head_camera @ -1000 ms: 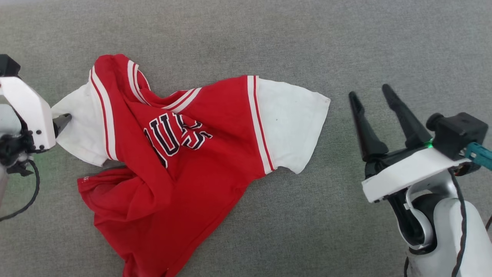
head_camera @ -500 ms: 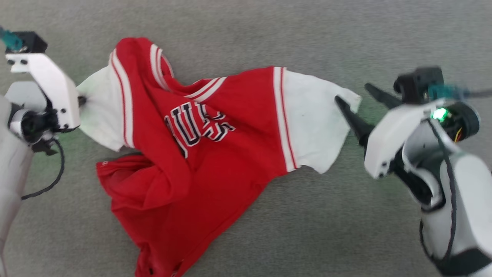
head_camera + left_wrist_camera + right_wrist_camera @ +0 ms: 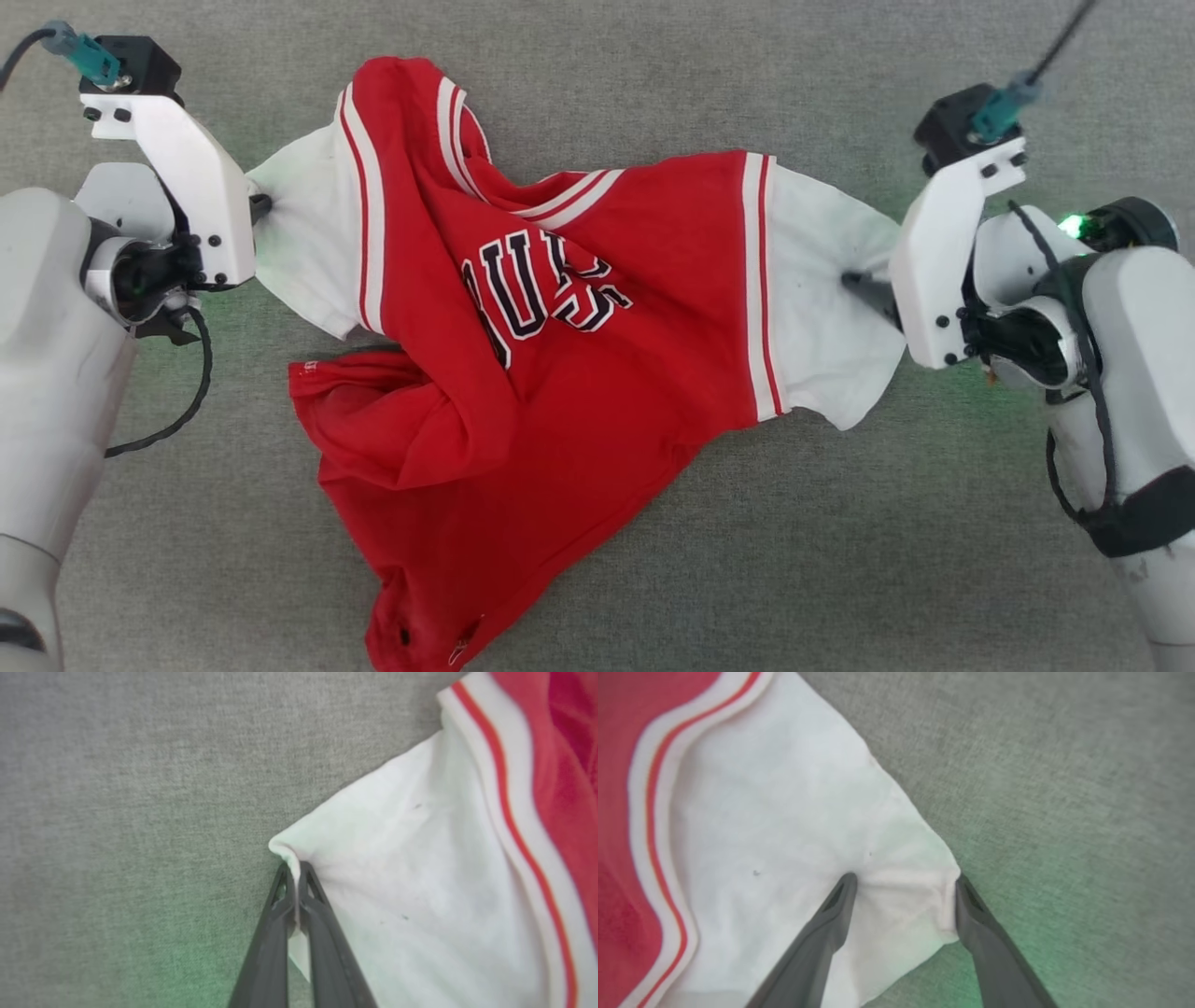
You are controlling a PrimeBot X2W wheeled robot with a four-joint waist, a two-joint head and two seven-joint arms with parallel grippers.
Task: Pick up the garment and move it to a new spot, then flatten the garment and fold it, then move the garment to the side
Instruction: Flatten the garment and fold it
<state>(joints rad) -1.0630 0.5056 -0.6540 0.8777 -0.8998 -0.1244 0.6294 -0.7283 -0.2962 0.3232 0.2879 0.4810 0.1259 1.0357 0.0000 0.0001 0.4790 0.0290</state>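
The garment (image 3: 579,327), a red jersey with white sleeves and black lettering, lies crumpled on the grey cloth surface (image 3: 840,560). My left gripper (image 3: 260,203) is at the tip of its left white sleeve. The left wrist view shows my left gripper (image 3: 294,872) shut on a pinched fold of that sleeve (image 3: 411,882). My right gripper (image 3: 854,280) is at the right white sleeve. In the right wrist view my right gripper (image 3: 903,884) stands open, its fingers pressed down astride the sleeve's edge (image 3: 784,835).
The grey cloth surface (image 3: 187,560) spreads all round the jersey. The jersey's red hem (image 3: 420,625) reaches toward the bottom of the head view.
My left gripper has shut on the left sleeve tip. My right gripper has swung in from the right and come down open over the right sleeve's edge. The head camera has shifted too.
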